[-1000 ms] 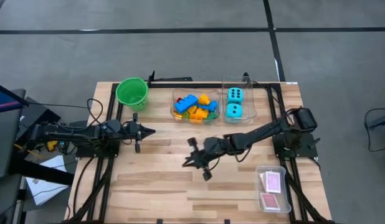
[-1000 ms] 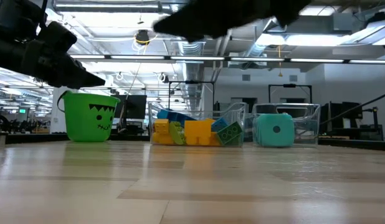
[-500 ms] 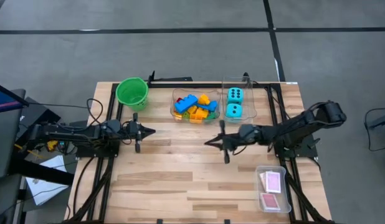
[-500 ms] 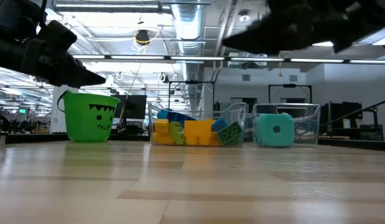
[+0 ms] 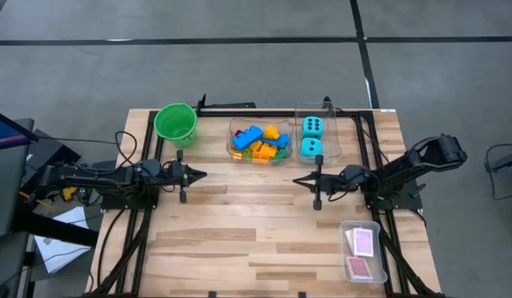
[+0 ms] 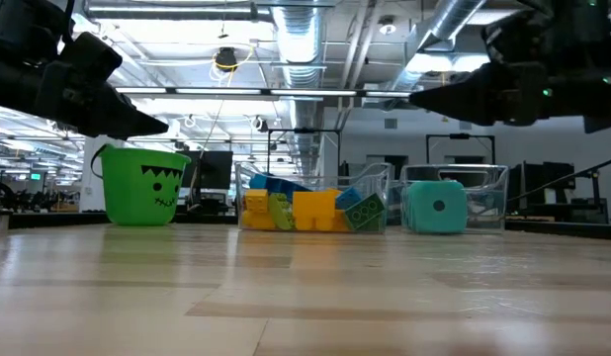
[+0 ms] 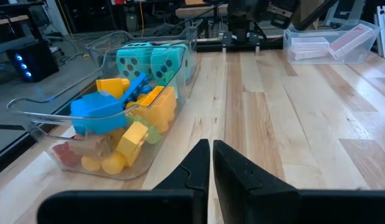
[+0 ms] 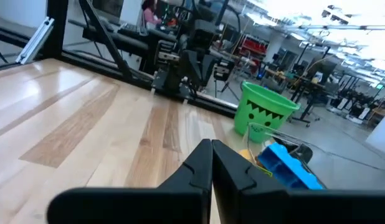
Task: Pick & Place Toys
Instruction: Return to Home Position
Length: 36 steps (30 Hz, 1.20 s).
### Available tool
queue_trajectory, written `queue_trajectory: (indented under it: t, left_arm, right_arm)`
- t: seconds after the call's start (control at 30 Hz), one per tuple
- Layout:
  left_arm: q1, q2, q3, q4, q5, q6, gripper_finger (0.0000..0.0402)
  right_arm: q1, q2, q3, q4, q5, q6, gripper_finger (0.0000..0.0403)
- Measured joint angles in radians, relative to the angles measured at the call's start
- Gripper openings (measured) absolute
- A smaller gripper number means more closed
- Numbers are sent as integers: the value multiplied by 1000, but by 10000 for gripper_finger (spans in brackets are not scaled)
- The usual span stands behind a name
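Several small building blocks (image 5: 260,142), yellow, blue, orange and green, lie in a clear tub; they also show in the left wrist view (image 7: 118,121) and the low view (image 6: 310,208). Two cyan dice (image 5: 312,137) sit in a second clear tub beside it. Pink-and-white playing cards (image 5: 361,248) lie in a tub at the near right. My left gripper (image 5: 202,175) is shut and empty, level above the table's left part, its closed fingers showing in its wrist view (image 7: 211,152). My right gripper (image 5: 296,181) is shut and empty, near the dice tub's near side, its closed fingers showing in its wrist view (image 8: 211,152).
A green bucket (image 5: 175,122) with a face stands at the far left, also in the right wrist view (image 8: 264,109). The three tubs line the far middle and near right. Bare wood (image 5: 239,223) lies between and in front of the grippers.
My right gripper has drawn back from the table's middle toward the right edge and a little toward the far edge, ending near the dice tub. It has turned until it points level at the left edge. My left arm has kept still.
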Motion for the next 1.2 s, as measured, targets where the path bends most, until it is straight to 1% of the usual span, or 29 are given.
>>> queue_trajectory:
  t: [0.27, 0.7, 0.97, 1.07, 1.2]
  left_arm:
    - [0, 0, 0, 0, 1, 0, 17]
    - [0, 0, 0, 0, 5, 0, 17]
    - [0, 0, 0, 0, 4, 0, 17]
    - [0, 0, 0, 0, 4, 0, 17]
    - [0, 0, 0, 0, 3, 0, 17]
  right_arm:
    - [0, 1, -125, 196, 49, 0, 0]
    - [-18, -12, -129, 325, 48, -3, 0]
    - [-34, -27, -129, 279, 48, -51, 0]
    - [-41, -79, -129, 222, 48, -55, 0]
    - [-59, -195, -129, 60, 48, -54, 0]
